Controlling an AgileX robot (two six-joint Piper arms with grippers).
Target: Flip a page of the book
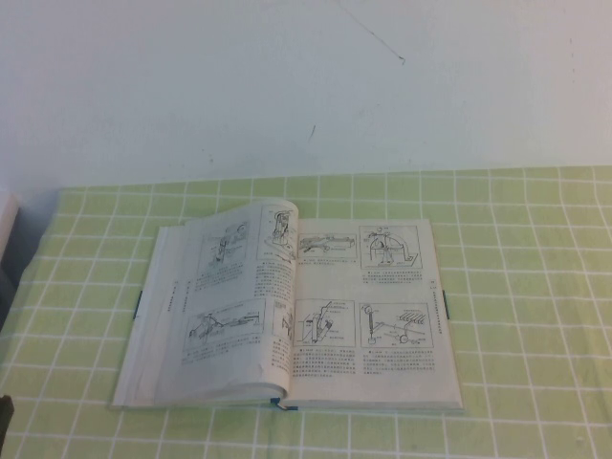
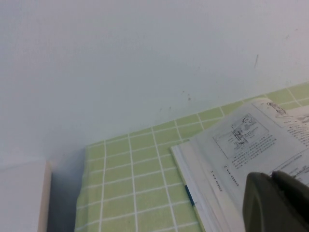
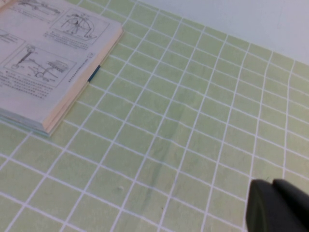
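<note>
The book (image 1: 373, 306) lies open on the green checked tablecloth, white pages with line drawings facing up and a teal cover edge at the spine's near end. The left-hand page (image 1: 229, 277) bulges up, and its far corner curls over by the spine. My left gripper (image 2: 272, 176) is shut and empty; it hangs off to the left of the book. My right gripper (image 3: 273, 183) is shut and empty over bare cloth, well off to the right of the book (image 3: 43, 63). Only a bit of my left gripper shows in the high view, at the lower left edge.
A white wall (image 1: 306, 76) rises just behind the table's far edge. A pale box-like object (image 2: 21, 193) stands off the table's far left corner, also at the high view's left edge (image 1: 6, 225). Tablecloth (image 1: 535, 287) surrounds the book.
</note>
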